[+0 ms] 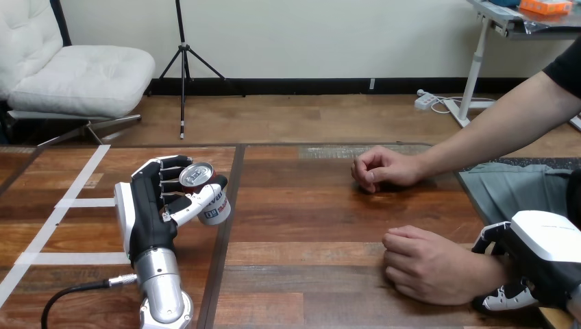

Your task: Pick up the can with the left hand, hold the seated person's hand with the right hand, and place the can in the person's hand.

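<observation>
The wooden bench carries tape lines at its left. There the left hand wraps its fingers round the tilted can. The right hand clasps the wrist of the person's nearer hand, which rests on the bench. The person's farther hand lies apart.

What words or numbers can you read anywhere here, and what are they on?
Can in the left hand: letters on its side label, too small and blurred to read.
White tape on the table: no writing.
Right hand, its fingers round the person's wrist: no writing.
Nothing else carries text.
</observation>
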Controlling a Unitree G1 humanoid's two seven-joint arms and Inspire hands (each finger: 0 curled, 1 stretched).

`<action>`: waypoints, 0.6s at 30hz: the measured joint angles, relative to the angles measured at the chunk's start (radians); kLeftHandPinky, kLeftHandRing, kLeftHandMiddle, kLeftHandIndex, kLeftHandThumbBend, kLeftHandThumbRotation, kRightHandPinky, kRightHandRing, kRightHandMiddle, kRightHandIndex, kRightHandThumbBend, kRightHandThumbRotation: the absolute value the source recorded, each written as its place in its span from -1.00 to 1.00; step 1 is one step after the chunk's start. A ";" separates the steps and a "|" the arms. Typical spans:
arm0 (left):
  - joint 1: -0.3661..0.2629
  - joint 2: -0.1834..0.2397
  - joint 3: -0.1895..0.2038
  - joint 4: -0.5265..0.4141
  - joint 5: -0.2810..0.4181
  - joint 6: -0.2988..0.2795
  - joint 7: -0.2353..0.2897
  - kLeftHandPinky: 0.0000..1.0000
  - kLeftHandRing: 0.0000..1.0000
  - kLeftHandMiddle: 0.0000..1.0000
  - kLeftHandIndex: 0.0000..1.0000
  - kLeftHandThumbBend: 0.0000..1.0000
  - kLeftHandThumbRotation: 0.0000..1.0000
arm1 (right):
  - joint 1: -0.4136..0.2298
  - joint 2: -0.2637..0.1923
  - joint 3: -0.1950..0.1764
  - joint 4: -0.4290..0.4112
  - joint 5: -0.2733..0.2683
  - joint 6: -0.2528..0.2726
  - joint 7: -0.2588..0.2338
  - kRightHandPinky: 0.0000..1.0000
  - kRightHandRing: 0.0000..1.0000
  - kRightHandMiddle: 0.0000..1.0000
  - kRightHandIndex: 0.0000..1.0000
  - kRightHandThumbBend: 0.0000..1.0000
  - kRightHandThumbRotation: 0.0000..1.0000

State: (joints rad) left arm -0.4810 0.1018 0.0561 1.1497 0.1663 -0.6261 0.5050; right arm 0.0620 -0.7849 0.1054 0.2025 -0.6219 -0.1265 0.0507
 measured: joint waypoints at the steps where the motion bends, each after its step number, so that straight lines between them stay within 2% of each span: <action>1: 0.000 0.000 0.000 0.000 0.000 0.000 0.000 -0.13 0.02 0.08 0.07 0.31 -1.00 | 0.000 0.000 0.000 -0.001 0.000 0.001 0.000 -0.31 -0.11 0.04 0.13 0.42 -1.00; 18: 0.000 0.000 0.000 0.000 0.001 0.000 0.000 -0.12 0.02 0.07 0.06 0.31 -1.00 | 0.007 0.000 -0.001 -0.025 0.017 0.023 0.015 -0.32 -0.11 0.03 0.11 0.44 -1.00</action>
State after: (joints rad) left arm -0.4810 0.1018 0.0561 1.1496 0.1668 -0.6261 0.5052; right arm 0.0694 -0.7849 0.1043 0.1779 -0.6051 -0.1031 0.0658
